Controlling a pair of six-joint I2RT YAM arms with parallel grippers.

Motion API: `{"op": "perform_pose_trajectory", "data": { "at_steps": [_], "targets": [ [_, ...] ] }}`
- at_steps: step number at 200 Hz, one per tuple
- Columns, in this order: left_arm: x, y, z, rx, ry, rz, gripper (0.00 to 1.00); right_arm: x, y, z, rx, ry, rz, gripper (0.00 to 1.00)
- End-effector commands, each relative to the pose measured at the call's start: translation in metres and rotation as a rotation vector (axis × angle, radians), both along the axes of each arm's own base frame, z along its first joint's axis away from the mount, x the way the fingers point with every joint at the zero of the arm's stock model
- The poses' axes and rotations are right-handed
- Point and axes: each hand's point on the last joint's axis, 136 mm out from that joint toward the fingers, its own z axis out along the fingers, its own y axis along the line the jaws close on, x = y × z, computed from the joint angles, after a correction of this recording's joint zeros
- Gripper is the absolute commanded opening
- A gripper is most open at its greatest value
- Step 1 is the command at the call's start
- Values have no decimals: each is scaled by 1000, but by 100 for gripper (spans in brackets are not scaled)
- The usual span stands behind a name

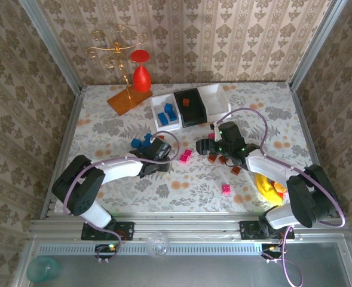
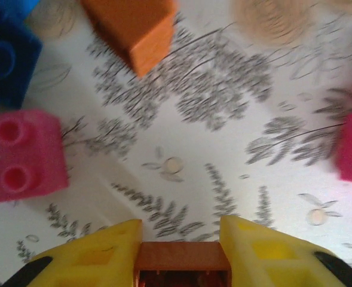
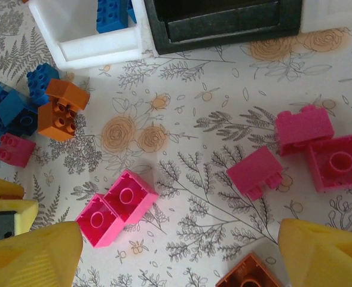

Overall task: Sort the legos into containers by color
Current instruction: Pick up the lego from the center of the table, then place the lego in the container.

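Floral-printed surface (image 1: pixel 164 191), flat and matt, enclosed by patterned wallpaper. Sorting is judged part done.

Left claw (image 2: pixel 181 258), well nearer than the black bin (image 1: pixel 193 113) and to its left: yellow fingers (image 2: pixel 104 254) are closing on both flat side walls of an orange-brown brick (image 2: pixel 181 266). Judgement: gripping across smooth parallel faces keeps the brick from twisting when lifted. The black bin is its likely destination, since an orange brick (image 1: pixel 186 102) lies in it.

Right claw (image 3: pixel 178 254), nearer than the black bin and slightly to its right: fingers are wide apart with nothing between them, above scattered pink bricks (image 3: pixel 253 172). Judgement: lining up a pick. A pink pair (image 3: pixel 117 215), joined side by side, lies to its left.

Loose blue bricks (image 3: pixel 11 110), hard glossy plastic with round studs, are heaped nearer than the black bin, to its left.

Left white bin (image 1: pixel 159 101), just beside the black bin's left wall, holds blue pieces. Right white bin (image 1: pixel 214 100), beside its right wall, presumably awaits pink.
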Motion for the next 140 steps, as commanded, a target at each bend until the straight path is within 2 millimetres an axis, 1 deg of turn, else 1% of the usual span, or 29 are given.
{"op": "perform_pose_trajectory", "data": {
  "at_steps": [1,19,27,39,42,53,69,82,100,124,140],
  "targets": [
    [23,-16,36,-32,-129,-9,34,2,-8,21,15,-71,-55,86],
    [43,-25,65,-61,-214,-20,33,2,-18,25,3,-97,-96,87],
    [54,-30,79,-73,-250,-25,33,1,-22,28,0,-112,-113,87],
    [74,-35,95,-80,-290,-36,33,-1,-27,32,3,-134,-138,87],
    [80,-38,102,-90,-302,-37,33,-1,-28,33,3,-139,-143,87],
    [100,-46,117,-105,-328,-48,33,-3,-32,36,9,-163,-158,87],
    [128,-58,129,-122,-356,-61,33,-5,-38,36,21,-184,-185,87],
    [150,-69,132,-128,-365,-72,33,-6,-41,34,24,-192,-202,87],
    [181,-83,131,-128,-374,-83,32,-6,-45,35,8,-214,-227,88],
    [220,-101,121,-119,-375,-97,32,-7,-49,34,-4,-228,-241,88],
    [241,-115,114,-127,-362,-113,33,-8,-47,34,-5,-227,-236,88]
  ]
}}
